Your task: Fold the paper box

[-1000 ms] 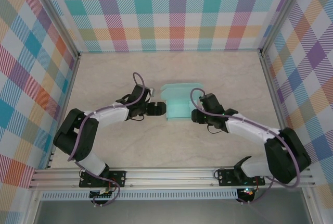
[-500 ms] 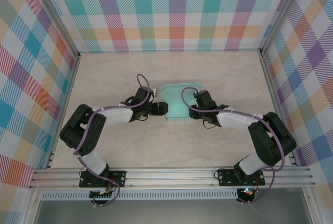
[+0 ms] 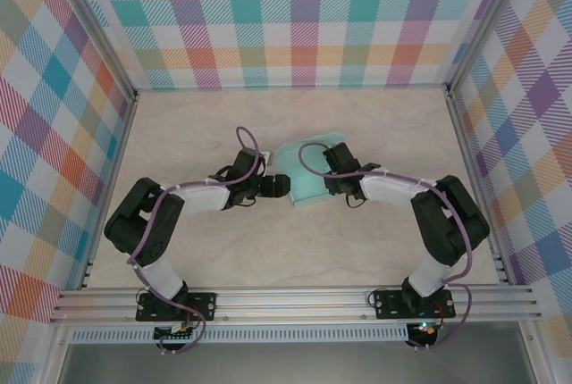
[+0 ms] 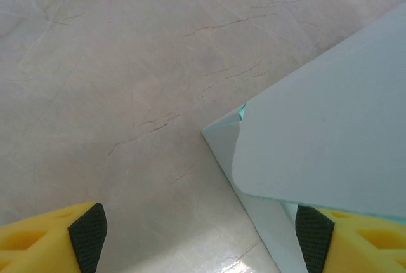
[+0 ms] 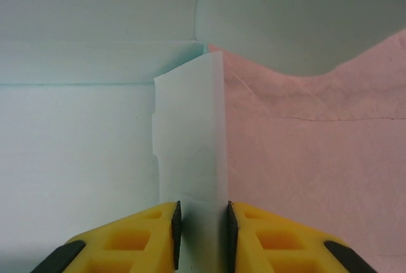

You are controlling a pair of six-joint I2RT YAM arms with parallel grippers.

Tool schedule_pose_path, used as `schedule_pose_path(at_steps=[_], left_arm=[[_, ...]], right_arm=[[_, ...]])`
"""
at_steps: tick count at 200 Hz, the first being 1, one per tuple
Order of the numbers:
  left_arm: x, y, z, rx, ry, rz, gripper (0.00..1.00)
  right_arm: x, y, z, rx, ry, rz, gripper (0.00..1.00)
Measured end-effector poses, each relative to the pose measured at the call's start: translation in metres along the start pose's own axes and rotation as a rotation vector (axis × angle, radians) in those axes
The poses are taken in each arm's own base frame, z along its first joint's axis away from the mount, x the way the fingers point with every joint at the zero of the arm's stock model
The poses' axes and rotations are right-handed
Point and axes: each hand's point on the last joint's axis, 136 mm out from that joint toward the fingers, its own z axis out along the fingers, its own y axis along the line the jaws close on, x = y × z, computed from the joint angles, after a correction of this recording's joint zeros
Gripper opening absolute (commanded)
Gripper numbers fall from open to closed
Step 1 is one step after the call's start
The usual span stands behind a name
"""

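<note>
The right gripper is partly open at the paper box, with a narrow upright flap between its two pads. From this gripper, the box's pale blue floor lies to the left of the flap and a box wall stands straight ahead. Bare counter lies to the right of the flap.

The left gripper has its jaws spread wide and grips nothing. A corner of the box lies just ahead of it, towards its right finger. A rounded flap lies over that fingertip.
</note>
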Motion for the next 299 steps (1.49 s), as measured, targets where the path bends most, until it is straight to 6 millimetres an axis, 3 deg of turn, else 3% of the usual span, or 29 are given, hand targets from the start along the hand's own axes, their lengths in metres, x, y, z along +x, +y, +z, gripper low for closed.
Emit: schedule_pose_path(at_steps=[60, 94, 163, 299], left_arm=[[-0.017, -0.003, -0.042, -0.019, -0.112, 0.010, 0.84], [-0.022, 0.004, -0.056, -0.060, -0.149, 0.007, 0.84], [-0.019, 0.029, -0.067, -0.182, -0.144, -0.003, 0.85], [-0.016, 0.051, -0.072, -0.303, -0.150, 0.007, 0.87]], right_arm=[[-0.005, 0.003, 0.013, 0.073, 0.072, -0.061, 0.29], [-0.013, 0.005, 0.022, 0.122, 0.109, -0.105, 0.29], [-0.025, 0.003, 0.038, 0.273, 0.203, -0.241, 0.23], [-0.032, -0.014, 0.043, 0.476, 0.221, -0.610, 0.26]])
